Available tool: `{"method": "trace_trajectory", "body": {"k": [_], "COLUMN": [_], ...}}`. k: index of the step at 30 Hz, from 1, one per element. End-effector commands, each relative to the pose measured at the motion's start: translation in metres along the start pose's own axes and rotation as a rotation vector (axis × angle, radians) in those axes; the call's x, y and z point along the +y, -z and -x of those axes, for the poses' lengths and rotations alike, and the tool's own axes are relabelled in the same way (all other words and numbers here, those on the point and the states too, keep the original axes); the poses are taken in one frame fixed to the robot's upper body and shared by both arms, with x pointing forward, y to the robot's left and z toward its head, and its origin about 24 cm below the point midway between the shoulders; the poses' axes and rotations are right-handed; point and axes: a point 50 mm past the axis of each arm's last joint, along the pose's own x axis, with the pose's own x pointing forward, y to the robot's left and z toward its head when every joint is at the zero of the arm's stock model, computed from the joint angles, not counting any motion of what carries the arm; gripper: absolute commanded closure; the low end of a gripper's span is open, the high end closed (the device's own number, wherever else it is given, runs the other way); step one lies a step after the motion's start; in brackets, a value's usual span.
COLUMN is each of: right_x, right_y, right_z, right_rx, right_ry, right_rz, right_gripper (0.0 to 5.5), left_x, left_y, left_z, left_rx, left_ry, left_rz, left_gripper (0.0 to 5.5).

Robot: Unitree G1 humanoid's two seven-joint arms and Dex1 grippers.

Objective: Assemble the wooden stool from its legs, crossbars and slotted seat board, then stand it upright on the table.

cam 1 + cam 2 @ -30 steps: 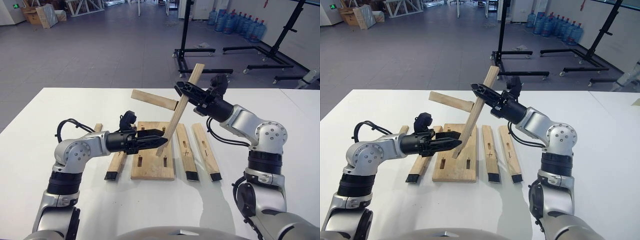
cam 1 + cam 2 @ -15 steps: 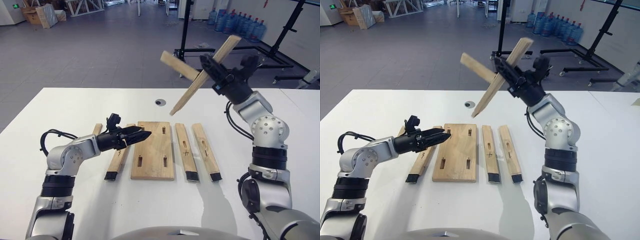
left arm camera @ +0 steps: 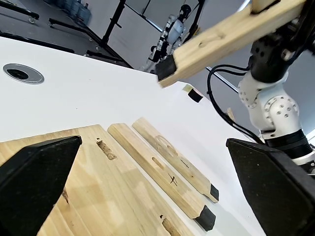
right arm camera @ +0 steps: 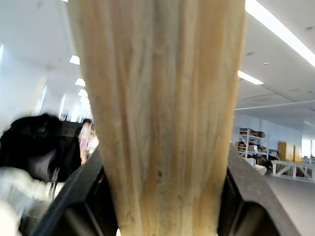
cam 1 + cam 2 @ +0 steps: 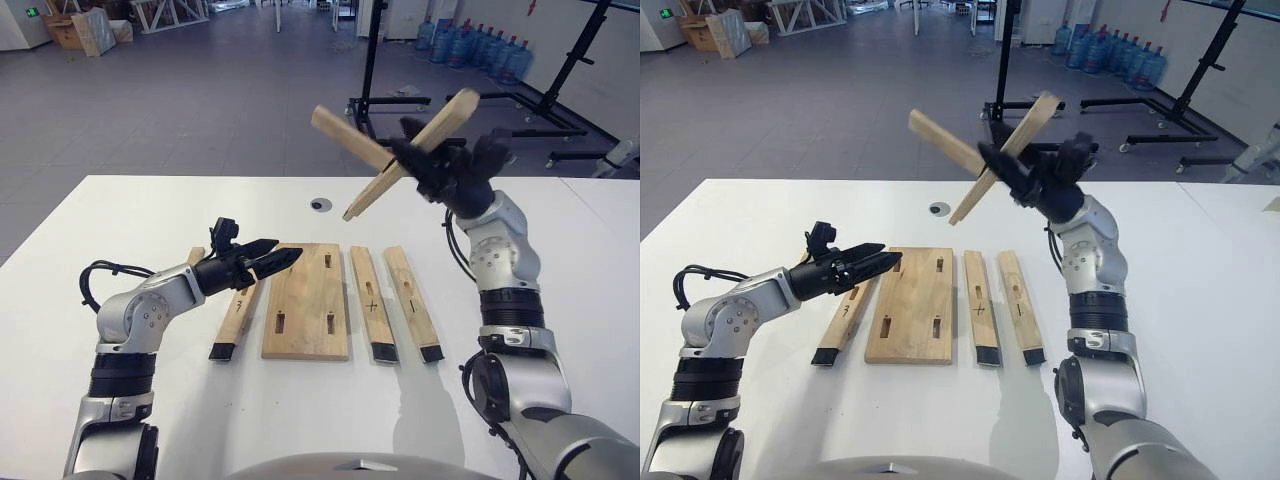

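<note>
Three legs [image 5: 371, 303] and one board [image 5: 307, 300] lie flat — right gripper [image 5: 412, 166] clamps a fourth leg [image 5: 452, 108] bearing one crossbar [image 5: 343, 134]; left gripper [image 5: 276, 257] gapes, empty.

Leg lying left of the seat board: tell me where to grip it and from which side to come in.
Probably take the leg at its bare middle, across the narrow width, left gripper coming straight down. It lies flat, so only its top and long edges are free; the seat board beside it leaves a slim gap for one finger.
</note>
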Motion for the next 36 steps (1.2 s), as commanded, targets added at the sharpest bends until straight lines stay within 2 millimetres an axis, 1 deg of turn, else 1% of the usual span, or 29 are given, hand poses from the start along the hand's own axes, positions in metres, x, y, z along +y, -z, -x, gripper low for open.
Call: {"method": "trace_trajectory", "body": {"k": [1, 3, 7, 13, 18, 23, 26, 30, 36], "right_x": [0.01, 0.013, 0.013, 0.007, 0.008, -0.002, -0.008, -0.007, -0.001], "right_y": [0.018, 0.023, 0.027, 0.036, 0.049, 0.048, 0.046, 0.049, 0.055], "right_z": [0.0, -0.003, -0.003, 0.0, -0.001, -0.003, 0.0, 0.002, -0.001], "right_rx": [0.05, 0.023, -0.016, 0.079, 0.107, 0.094, 0.069, 0.058, 0.055], "right_ry": [-0.191, -0.244, -0.272, -0.301, -0.292, -0.239, -0.198, -0.182, -0.2], "right_rz": [0.047, 0.025, -0.015, 0.018, 0.026, 0.0, -0.037, -0.082, -0.088], "right_gripper": [3.44, 3.44, 3.44, 3.44, 3.44, 3.44, 3.44, 3.44, 3.44], "left_x": [0.001, 0.001, 0.001, -0.001, -0.002, -0.004, -0.005, -0.006, -0.008], "left_y": [-0.001, 0.003, 0.006, 0.019, 0.027, 0.032, 0.034, 0.035, 0.036], "left_z": [0.0, 0.001, 0.002, 0.002, 0.001, -0.003, -0.004, -0.005, -0.006], "left_rx": [-0.009, 0.003, 0.013, 0.039, 0.054, 0.068, 0.076, 0.084, 0.086], "left_ry": [-0.021, -0.025, -0.025, -0.026, -0.025, -0.014, -0.004, 0.006, 0.011], "left_rz": [-0.009, -0.007, -0.001, 0.022, 0.036, 0.042, 0.044, 0.045, 0.046], "left_gripper": [0.1, 0.1, 0.1, 0.1, 0.1, 0.1, 0.1, 0.1, 0.1]}}
